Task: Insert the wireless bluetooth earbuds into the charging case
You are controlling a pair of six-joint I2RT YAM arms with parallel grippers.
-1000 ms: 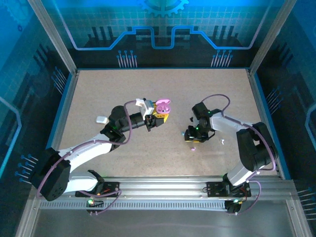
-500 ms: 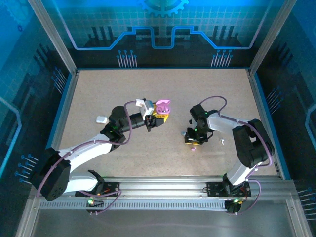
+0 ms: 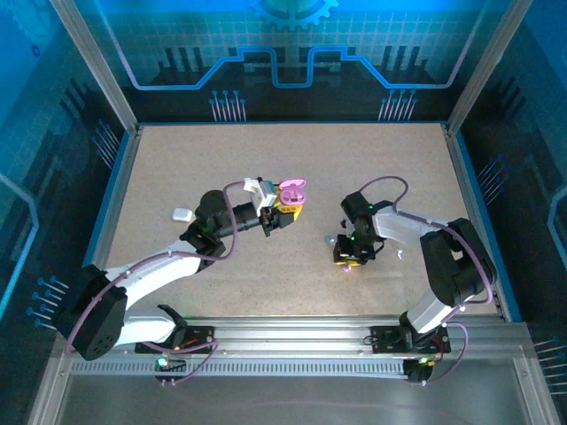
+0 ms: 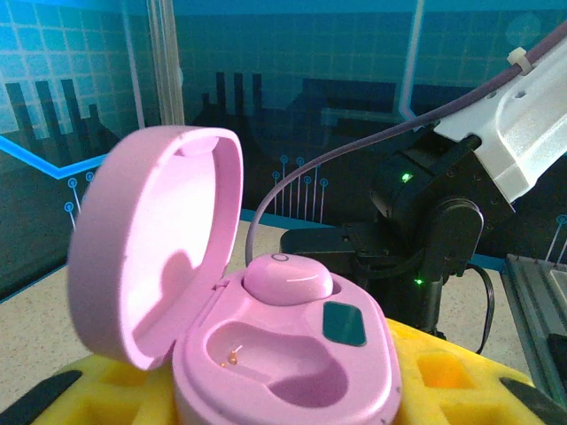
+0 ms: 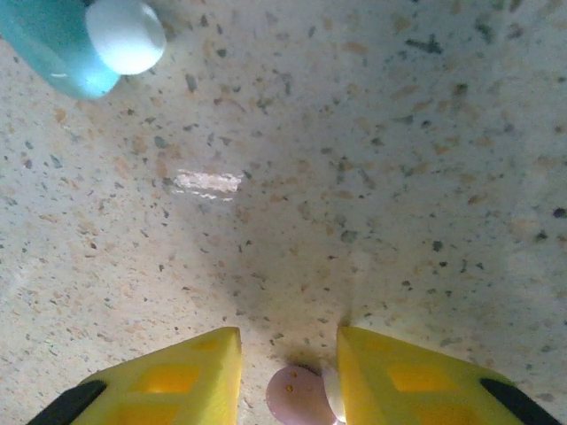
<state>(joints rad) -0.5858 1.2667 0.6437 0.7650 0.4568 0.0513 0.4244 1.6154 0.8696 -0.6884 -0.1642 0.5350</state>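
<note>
My left gripper is shut on the open pink charging case, held above the middle of the table. One pink earbud sits in the case's far socket, and the near socket is bare. My right gripper points down at the table, its yellow fingers straddling a pale purple earbud. That bud touches the right finger, and a gap shows on its left side. A teal earbud with a white tip lies farther out on the table.
A small white object lies left of the left arm and a tiny white piece sits right of the right gripper. The speckled table is walled by a blue-edged frame on the far, left and right sides.
The right gripper has shifted slightly toward the near edge, over the purple earbud, and its jaws have narrowed. The left arm and the case have not moved.
</note>
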